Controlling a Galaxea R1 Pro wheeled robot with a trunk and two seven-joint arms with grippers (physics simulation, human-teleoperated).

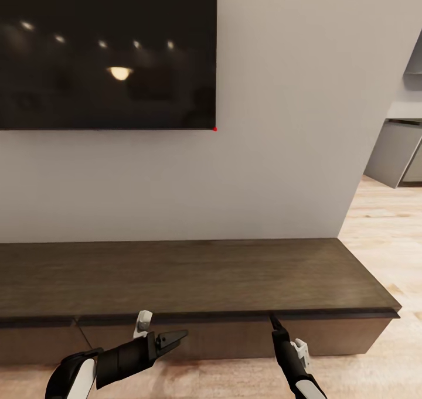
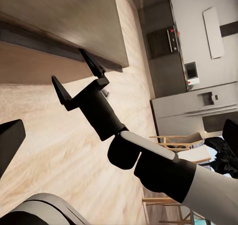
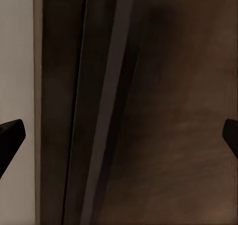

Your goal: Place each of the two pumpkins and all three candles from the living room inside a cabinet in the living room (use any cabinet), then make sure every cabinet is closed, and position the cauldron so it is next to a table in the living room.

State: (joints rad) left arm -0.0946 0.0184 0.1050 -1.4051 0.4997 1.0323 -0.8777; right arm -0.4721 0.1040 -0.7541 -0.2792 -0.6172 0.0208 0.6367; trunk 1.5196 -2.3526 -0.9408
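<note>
1. Wall of pale grey plaster (image 1: pixel 281 123) faces me, with a large black television screen (image 1: pixel 105 53) mounted on it.
2. Below it runs the long, low dark-brown wooden cabinet (image 1: pixel 193 276), drawer fronts flush.
3. Light wooden floor (image 1: pixel 387 235) stretches off to my right.
4. My right pincer (image 2: pixel 79 71) points at the cabinet's front edge, fingers spread apart, holding nothing.
5. My left pincer (image 1: pixel 176 336) hangs before the drawer fronts, released and empty.

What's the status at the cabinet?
Right pincer open, empty, tips at the cabinet top's front lip. Left pincer idle, low by the drawer fronts. Fronts look shut. Cabinet top bare, nothing blocking.
</note>
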